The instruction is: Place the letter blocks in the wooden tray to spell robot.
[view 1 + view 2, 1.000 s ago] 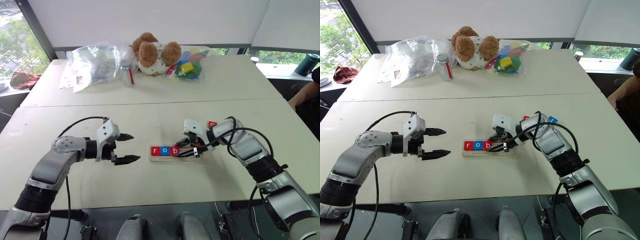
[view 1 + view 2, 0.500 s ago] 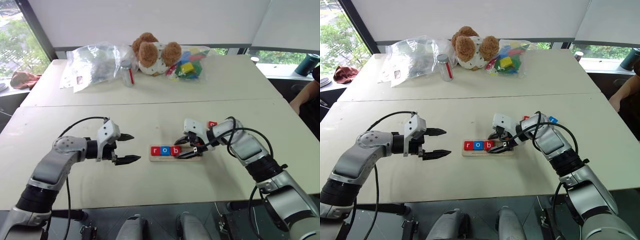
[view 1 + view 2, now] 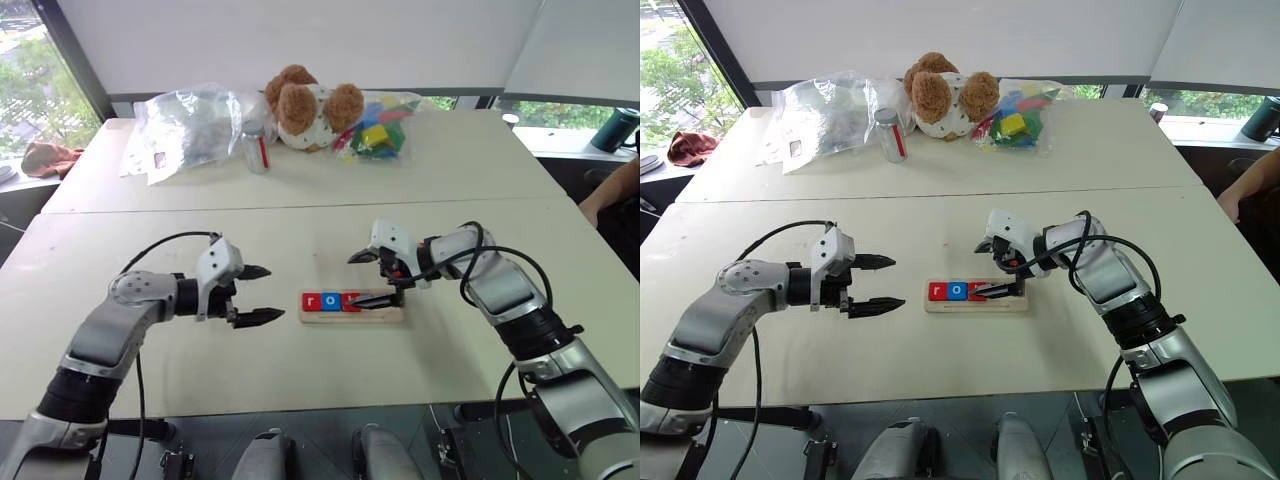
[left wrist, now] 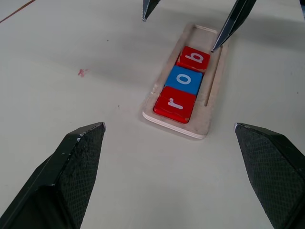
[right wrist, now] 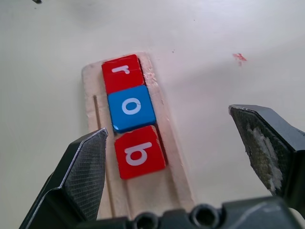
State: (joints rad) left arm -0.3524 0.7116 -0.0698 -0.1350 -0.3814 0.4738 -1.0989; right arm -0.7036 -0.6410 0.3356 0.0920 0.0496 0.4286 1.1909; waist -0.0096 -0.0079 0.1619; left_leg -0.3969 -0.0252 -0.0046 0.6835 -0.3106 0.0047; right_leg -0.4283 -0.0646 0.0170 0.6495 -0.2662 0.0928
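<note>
Jaws on the right gripper (image 3: 368,277) are standing wide apart and holding nothing, where a second ago they were pinched shut low over the wooden tray (image 3: 390,315). That hand is also lifting up off the tray as it opens. By my reading, the red b block (image 5: 139,153) has just been let go into the third slot and the arm is backing away from it. The left gripper (image 3: 258,294) is hanging to the left of the tray with its fingers spread and empty, keeping the same place as before.

Three letter blocks are sitting in the tray: the red r block (image 4: 174,104) at the left end, the blue o block (image 4: 185,80) touching it, then the b. The b is lying slightly askew against the o, so it may want a nudge to sit square. The right part of the tray is bare, with room for the two letters that are missing, so the word is a bit over half spelled.

The tray is lying flat on the near table (image 3: 300,380), roughly midway between the two arms, with its long axis running left to right across the scene. The letters are reading upright from the robot's side, running from left to right.

Far back on the other table, a teddy bear (image 3: 305,105) and some plastic bags (image 3: 185,125) are sitting well clear of the work.
</note>
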